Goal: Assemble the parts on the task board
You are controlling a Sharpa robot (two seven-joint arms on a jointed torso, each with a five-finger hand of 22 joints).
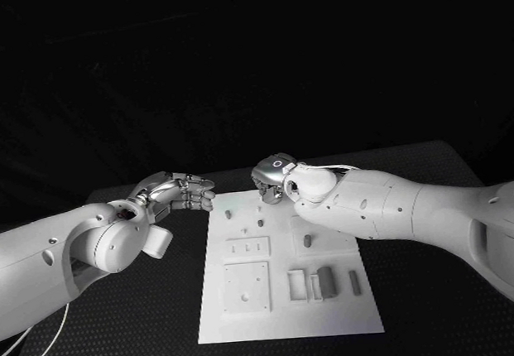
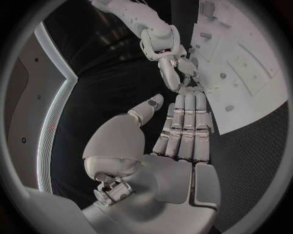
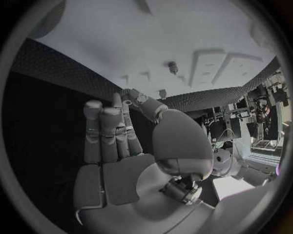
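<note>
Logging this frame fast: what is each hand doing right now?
Left hand: open, fingers straight, holding nothing.
Right hand: mostly closed, fingers curled, most likely holding a small part.

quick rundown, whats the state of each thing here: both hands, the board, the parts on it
left hand: over the table beside the board's far left corner, holds nothing, fingers out straight side by side
right hand: over the board's far edge, most likely holds a small part, fingers curled
task board: flat on the black table, untouched by the left hand
parts: grey pieces near the board's near right, lying loose, not yet assembled
</note>
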